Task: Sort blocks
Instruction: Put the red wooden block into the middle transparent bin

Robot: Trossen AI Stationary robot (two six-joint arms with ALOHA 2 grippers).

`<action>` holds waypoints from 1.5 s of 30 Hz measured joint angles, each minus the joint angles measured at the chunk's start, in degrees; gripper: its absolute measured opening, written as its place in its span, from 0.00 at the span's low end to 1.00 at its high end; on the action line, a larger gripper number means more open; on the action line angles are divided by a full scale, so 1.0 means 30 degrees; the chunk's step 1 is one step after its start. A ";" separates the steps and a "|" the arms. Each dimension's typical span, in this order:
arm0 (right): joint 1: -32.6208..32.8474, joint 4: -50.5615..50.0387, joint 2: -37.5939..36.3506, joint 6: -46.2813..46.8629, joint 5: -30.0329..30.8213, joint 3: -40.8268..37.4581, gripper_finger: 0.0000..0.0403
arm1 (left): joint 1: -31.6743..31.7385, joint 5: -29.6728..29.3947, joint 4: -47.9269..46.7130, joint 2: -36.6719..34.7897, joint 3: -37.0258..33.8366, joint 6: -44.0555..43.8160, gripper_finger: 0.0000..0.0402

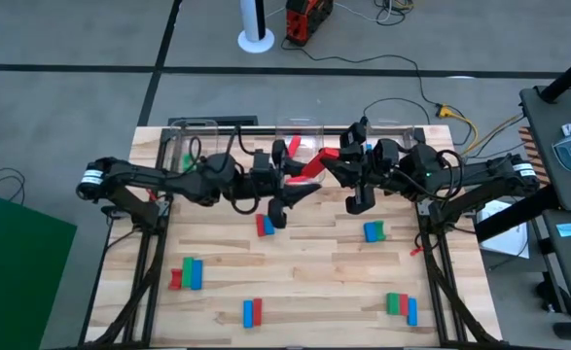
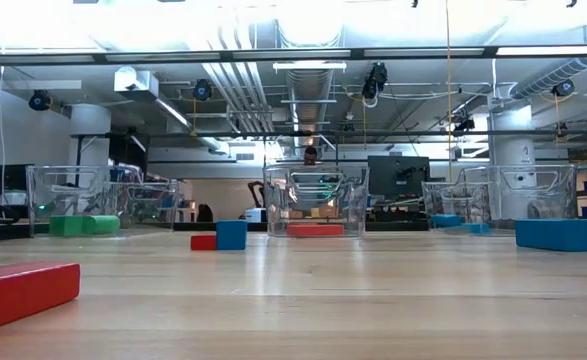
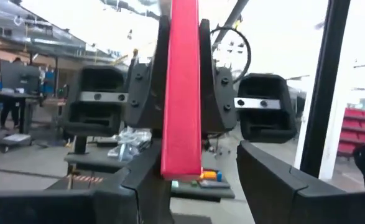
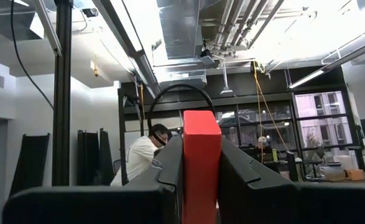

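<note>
Now red block [image 4: 201,163] between right jaws.

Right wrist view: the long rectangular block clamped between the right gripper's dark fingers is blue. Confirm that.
Not quite: the colour is wrong. The long rectangular block clamped between the right gripper's dark fingers is red, not blue. The right wrist view shows it plainly.

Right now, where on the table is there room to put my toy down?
The bare wood in the middle, between the red-and-blue pair and the blue-and-green pair, is free. The back by the bins is crowded with both arms.
</note>
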 joint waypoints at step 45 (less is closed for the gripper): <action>0.0000 -0.9605 -0.2501 0.2506 0.9225 0.0004 0.34 | 0.4645 -0.6719 -1.8139 -0.2961 0.0123 -0.4809 0.07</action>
